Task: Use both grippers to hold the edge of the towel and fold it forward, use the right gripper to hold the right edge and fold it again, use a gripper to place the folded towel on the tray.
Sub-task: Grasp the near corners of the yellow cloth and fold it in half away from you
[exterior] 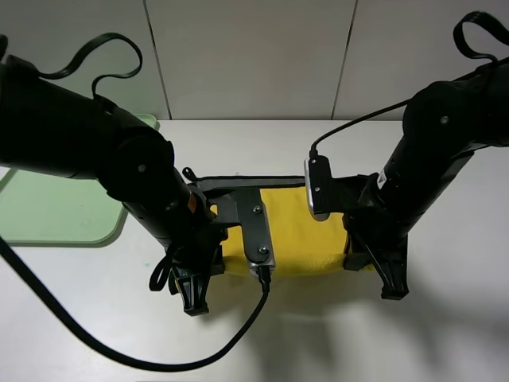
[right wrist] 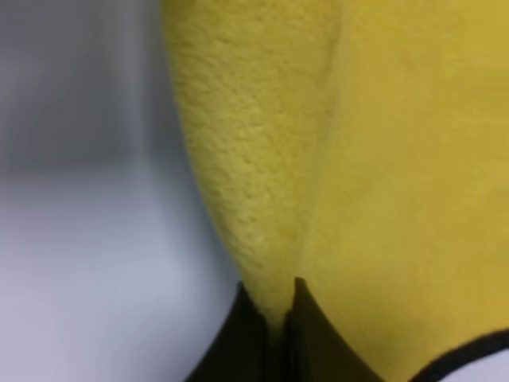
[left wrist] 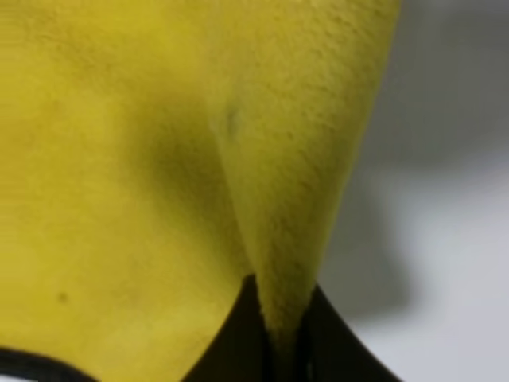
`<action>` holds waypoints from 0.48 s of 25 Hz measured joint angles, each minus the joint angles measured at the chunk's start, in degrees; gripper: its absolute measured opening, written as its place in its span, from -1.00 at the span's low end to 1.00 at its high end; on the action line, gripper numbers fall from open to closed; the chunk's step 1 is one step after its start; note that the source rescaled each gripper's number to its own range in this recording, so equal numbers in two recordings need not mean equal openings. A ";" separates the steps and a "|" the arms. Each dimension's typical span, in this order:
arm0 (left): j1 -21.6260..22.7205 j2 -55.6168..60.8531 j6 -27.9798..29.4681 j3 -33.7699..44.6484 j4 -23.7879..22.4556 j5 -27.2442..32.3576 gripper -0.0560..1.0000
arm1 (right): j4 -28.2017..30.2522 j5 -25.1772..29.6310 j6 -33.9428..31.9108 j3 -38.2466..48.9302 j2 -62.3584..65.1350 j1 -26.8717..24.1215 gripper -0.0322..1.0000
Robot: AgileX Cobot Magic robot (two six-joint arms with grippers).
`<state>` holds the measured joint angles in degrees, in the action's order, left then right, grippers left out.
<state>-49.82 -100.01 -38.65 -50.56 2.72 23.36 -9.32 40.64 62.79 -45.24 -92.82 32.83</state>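
Both pinching towel [exterior: 306, 235] folds: left gripper [left wrist: 278, 338], right gripper [right wrist: 278, 322], clear only in wrist views; tray [exterior: 56, 211] overhead only, towel outside it.

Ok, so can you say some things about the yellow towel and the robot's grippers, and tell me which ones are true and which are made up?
1. The left gripper is pinching the towel. True.
2. The towel is lying on the tray. False: it lies on the white table, and the green tray is off to the left, apart from it.
3. The right gripper is open and holds nothing. False: it is shut on a fold of the yellow towel.
4. The towel sits between the left gripper and the right gripper. True.
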 joint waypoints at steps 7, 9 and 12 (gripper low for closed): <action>0.00 4.25 2.37 0.00 -2.72 1.16 -0.89 | -0.32 1.45 -1.11 0.00 2.80 0.00 -0.94; 0.00 5.16 2.51 0.00 -2.72 1.76 -0.89 | -0.60 2.52 -1.44 0.00 3.67 0.00 -0.94; -0.11 6.14 2.51 0.00 -2.72 3.12 -0.89 | -0.94 4.02 -3.27 0.00 4.87 0.53 -0.94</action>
<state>-49.93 -93.87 -36.14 -50.56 0.00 26.48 -10.26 44.65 59.52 -45.24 -87.96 33.36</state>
